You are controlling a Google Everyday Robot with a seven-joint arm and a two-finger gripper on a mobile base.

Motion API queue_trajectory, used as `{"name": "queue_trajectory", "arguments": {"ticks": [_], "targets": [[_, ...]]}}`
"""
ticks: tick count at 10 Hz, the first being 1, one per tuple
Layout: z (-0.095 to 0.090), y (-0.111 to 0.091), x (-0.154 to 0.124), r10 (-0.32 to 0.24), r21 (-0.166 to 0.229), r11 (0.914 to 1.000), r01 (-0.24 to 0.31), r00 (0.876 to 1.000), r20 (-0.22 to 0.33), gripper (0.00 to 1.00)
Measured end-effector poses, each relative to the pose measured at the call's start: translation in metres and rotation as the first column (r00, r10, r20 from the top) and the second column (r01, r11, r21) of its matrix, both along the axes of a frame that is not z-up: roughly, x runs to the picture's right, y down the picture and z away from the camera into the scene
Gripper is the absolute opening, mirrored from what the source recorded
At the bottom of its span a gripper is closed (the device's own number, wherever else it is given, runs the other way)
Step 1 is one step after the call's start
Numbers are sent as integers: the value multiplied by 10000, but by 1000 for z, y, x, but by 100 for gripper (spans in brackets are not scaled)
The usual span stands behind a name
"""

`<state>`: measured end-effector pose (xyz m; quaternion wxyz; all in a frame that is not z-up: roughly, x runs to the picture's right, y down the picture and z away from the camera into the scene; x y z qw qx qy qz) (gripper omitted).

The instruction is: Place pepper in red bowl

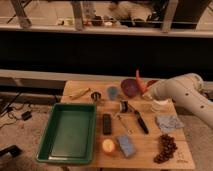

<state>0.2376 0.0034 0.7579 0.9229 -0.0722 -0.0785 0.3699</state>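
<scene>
Camera view takes in a wooden table [145,150] with the robot's white arm [187,95] reaching in from the right. Its gripper [146,93] sits at the far edge of the table, and the slim, tapered orange-red pepper [140,82] stands up out of it, point upward, so the gripper appears closed on the pepper's lower end; the fingers themselves are hidden behind the wrist. Directly behind the gripper, partly covered by it, shows a sliver of the small glossy red bowl [151,82], and just to its left lies the round purple bowl [129,87]. Immediately below the gripper stands a white round container [160,105]. Farther left of the gripper lies a green rectangular plastic tray [68,134], and toward the camera a round yellow-orange fruit [108,145] and a bunch of dark grapes [165,147]. My judgement is that the pepper is light, fairly firm and smooth-skinned, so it could slip or pivot in a two-finger hold; a grip across its thicker stem end is safest, and it should be lowered close over the red bowl before release.
</scene>
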Motion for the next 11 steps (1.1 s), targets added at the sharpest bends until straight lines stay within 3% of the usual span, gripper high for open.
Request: {"name": "queue_trajectory", "arguments": {"ticks": [2, 4, 7, 9, 11], "targets": [[12, -13, 4, 180, 109, 9998, -178, 9997, -166, 18], [35, -32, 25, 794, 167, 9968, -787, 9954, -533, 18], [55, -44, 65, 1784, 161, 9840, -1777, 9791, -975, 18], [66, -48, 79, 2423, 71, 9700, -2431, 9630, -1178, 18], [79, -48, 84, 2728, -37, 9613, -2756, 9534, -1286, 18]]}}
